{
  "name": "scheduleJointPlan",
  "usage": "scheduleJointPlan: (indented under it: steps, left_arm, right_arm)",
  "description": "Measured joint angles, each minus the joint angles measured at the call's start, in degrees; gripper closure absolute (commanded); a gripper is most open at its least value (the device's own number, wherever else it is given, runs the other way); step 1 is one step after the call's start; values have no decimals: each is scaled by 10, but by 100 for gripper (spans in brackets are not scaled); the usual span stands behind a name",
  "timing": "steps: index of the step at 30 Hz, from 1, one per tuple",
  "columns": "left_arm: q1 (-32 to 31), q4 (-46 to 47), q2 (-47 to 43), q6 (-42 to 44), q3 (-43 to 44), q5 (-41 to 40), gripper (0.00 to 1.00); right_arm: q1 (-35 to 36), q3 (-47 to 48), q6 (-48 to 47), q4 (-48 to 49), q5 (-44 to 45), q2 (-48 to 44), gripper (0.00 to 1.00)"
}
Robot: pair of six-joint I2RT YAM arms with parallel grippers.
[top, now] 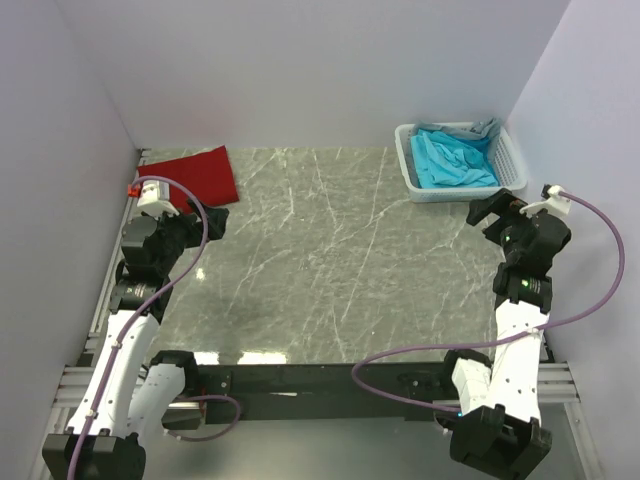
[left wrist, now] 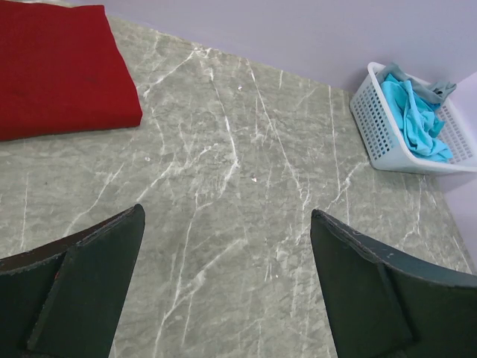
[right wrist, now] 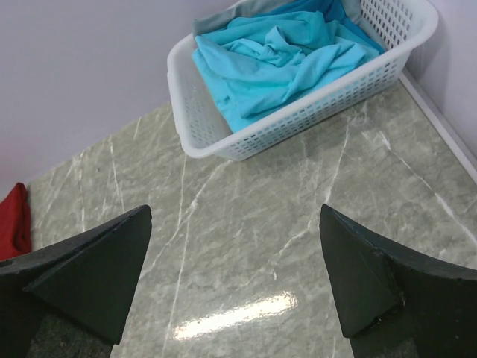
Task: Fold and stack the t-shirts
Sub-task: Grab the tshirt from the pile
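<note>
Grey marble table: you've got the folded red t-shirt at the far-left corner and turquoise t-shirts crumpled in the white basket far right. Left gripper and right gripper both spread wide, holding nothing.

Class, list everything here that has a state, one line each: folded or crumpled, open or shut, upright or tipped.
red t-shirt: folded, flat on the table.
white basket: upright, holding cloth.
turquoise t-shirts: crumpled, unfolded, in that basket.
grey cloth: bunched at the basket's back.
left gripper: open, empty.
right gripper: open, empty.
</note>
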Motion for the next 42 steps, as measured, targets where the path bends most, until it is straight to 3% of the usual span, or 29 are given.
scheduleJointPlan:
  steps: [13,17,22,28,35,39,42]
  left_arm:
    - [0,0,0,0,0,0,1]
    - [0,0,0,0,0,0,1]
    - [0,0,3,0,0,0,0]
    - [0,0,5,0,0,0,1]
    - [0,0,5,0,0,0,1]
    - [0,0,7,0,0,0,1]
    - [0,0,14,0,0,-1,1]
  right_arm:
    - [0,-18,-22,28,-85,-8,0]
    - [11,-39,-119,42,-182,-8,0]
    - [87,0,-246,-5,-209,30,0]
    - [124,171,-301,-57,-194,192,0]
    - [156,393,-299,-110,-73,433,4]
    - [163,514,-292,-154,-15,562,12]
    - [166,582,-292,-169,16,640,27]
